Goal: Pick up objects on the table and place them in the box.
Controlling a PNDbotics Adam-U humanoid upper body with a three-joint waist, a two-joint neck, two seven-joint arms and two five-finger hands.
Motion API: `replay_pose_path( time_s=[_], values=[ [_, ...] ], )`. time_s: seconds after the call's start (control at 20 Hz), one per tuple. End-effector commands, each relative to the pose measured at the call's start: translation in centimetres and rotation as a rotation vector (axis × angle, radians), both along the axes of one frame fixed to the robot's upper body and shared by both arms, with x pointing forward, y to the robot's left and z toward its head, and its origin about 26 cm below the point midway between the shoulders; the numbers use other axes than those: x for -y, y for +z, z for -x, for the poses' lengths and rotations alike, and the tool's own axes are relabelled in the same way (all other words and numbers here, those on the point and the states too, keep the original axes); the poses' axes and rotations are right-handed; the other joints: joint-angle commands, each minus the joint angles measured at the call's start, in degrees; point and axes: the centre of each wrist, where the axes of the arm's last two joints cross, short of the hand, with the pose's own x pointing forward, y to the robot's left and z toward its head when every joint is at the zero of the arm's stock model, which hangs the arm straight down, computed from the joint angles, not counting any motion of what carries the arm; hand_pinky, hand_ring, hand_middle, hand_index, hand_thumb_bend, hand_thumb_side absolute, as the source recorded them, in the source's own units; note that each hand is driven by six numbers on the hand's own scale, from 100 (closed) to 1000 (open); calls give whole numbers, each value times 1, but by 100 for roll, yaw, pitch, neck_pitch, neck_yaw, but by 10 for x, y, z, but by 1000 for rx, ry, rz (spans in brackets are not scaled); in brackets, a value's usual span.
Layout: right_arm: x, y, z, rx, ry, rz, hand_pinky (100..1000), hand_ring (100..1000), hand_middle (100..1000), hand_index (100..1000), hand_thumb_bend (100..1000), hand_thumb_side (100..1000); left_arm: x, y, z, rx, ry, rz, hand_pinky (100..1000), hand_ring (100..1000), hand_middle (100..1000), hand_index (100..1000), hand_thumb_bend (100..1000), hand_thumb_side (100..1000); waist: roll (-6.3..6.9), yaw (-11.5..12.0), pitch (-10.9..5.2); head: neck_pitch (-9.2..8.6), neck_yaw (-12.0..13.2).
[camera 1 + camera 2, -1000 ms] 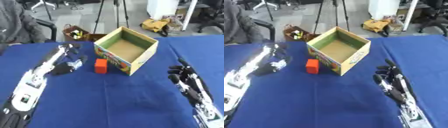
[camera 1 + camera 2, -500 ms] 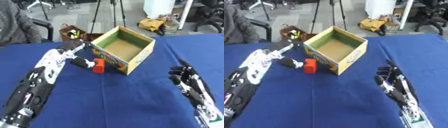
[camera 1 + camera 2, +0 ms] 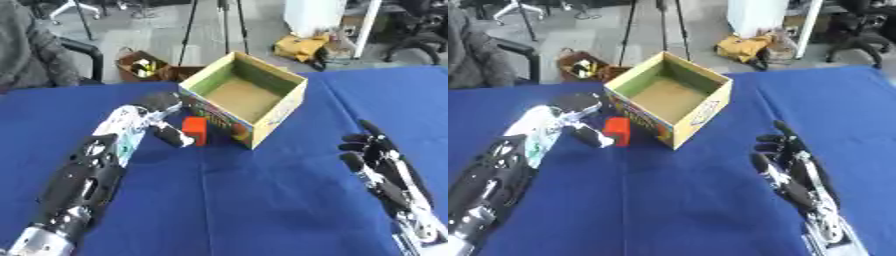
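Blue cloth-covered table (image 3: 245, 200), matte, faintly creased. Open-topped cardboard box (image 3: 246, 98) set corner-on near the far middle: plain brown floor inside, green inner walls, yellow rim, printed coloured panels on the outer faces. Small red block (image 3: 195, 131), squarish and smooth, upright on the cloth just beside the box's near-left wall; whether touching that wall, cannot tell. Left hand (image 3: 163, 117) at the end of a long black-and-silver arm entering from the lower left, white shell over the wrist; dark fingers (image 3: 172, 137) held out nearly level toward the box, thumb toward the block's left face, reaching right up to it, but whether curled round it or merely alongside, cannot tell. Right hand (image 3: 787, 162) low on the right, well apart from box and block, black with silver joints, palm raised above the cloth, fingers straight and spread, holding nothing. Beyond the table's far edge, a brown basket (image 3: 144, 65) of small items on the grey floor.
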Motion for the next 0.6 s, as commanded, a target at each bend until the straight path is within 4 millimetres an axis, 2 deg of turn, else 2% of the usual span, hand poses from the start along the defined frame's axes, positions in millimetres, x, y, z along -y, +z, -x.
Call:
replay_pose_path(
  time_s=[0.05, 0.15, 0.2, 0.25, 0.3, 0.45, 0.5, 0.55, 0.6],
  values=[
    [0, 9, -3, 27, 13, 4, 671, 719, 704, 1000, 607, 542, 1, 14, -4, 42, -10, -2, 773, 765, 763, 829, 394, 386, -21, -9, -75, -22, 32],
    [0, 9, -3, 29, 15, 4, 671, 719, 704, 1000, 607, 542, 2, 12, -4, 39, -15, -5, 774, 765, 764, 830, 385, 379, -24, -15, -73, -31, 35],
    [0, 9, -3, 29, 16, 4, 671, 719, 704, 1000, 602, 540, 3, 10, -3, 37, -18, -7, 770, 760, 759, 828, 408, 367, -25, -21, -71, -36, 34],
    [0, 9, -3, 28, 16, 4, 671, 719, 704, 1000, 607, 542, 4, 9, -3, 35, -20, -8, 764, 751, 750, 825, 366, 367, -27, -24, -68, -37, 34],
    [0, 9, -3, 28, 15, 4, 671, 719, 704, 1000, 607, 542, 5, 8, -3, 33, -22, -10, 761, 748, 747, 825, 364, 365, -29, -28, -66, -37, 35],
    [0, 9, -3, 28, 14, 3, 671, 719, 704, 1000, 606, 543, 5, 5, -2, 29, -24, -18, 678, 635, 644, 799, 288, 296, -32, -30, -62, -33, 32],
    [0, 9, -3, 28, 14, 3, 671, 719, 704, 1000, 606, 543, 6, 5, -2, 30, -22, -22, 678, 635, 644, 799, 288, 296, -33, -29, -62, -32, 30],
    [0, 9, -3, 28, 14, 3, 671, 719, 704, 1000, 616, 543, 6, 4, -2, 29, -19, -25, 592, 535, 553, 778, 205, 212, -34, -27, -62, -31, 30],
    [0, 9, -3, 28, 14, 3, 671, 719, 704, 1000, 618, 543, 5, 4, -2, 32, -14, -29, 552, 491, 517, 765, 171, 185, -34, -25, -63, -30, 31]
  ],
)
